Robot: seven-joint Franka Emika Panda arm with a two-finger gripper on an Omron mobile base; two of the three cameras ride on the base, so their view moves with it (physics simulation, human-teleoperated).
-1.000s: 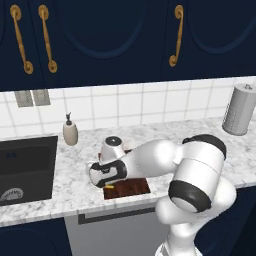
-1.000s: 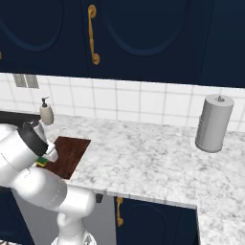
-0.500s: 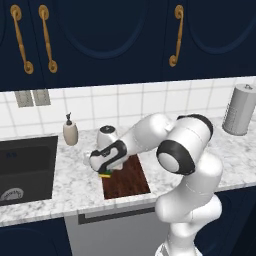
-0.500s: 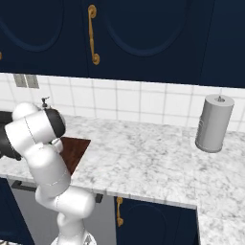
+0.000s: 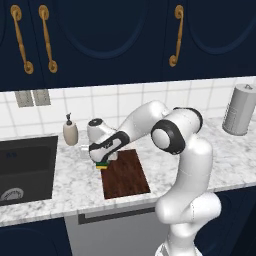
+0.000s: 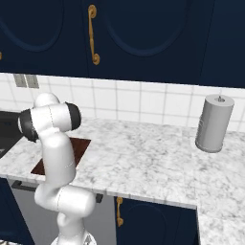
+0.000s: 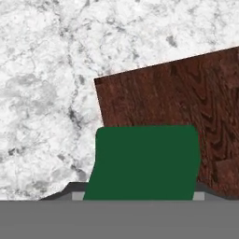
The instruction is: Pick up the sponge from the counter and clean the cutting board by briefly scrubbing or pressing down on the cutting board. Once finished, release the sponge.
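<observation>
On the counter you see the cutting board, flat and dark red-brown, lying close to the front edge. Your gripper is at the board's far left corner, and it is clamped on the sponge. In the left base view the sponge shows as a small green and yellow block under the hand, at the board's corner, partly over the bare marble. You cannot tell from that view if it touches the wood.

Look at the hand view. The sponge is a big green shape low in the middle, between the fingers. Behind it you see the corner of the cutting board with wavy wood grain. The speckled counter runs around it on the top and left.

To the left of the board, the dark sink is sunk into the counter. A small soap bottle stands near the wall, between the sink and the arm. Far off to the right, a grey paper towel roll stands upright by the tiles.

Above it all hang dark blue cupboard doors with gold handles. Two small grey wall plates sit on the tiles over the sink.

You can read no words, labels or brand names on anything.

In the right base view the arm hides the hand, and you see part of the cutting board behind it.
</observation>
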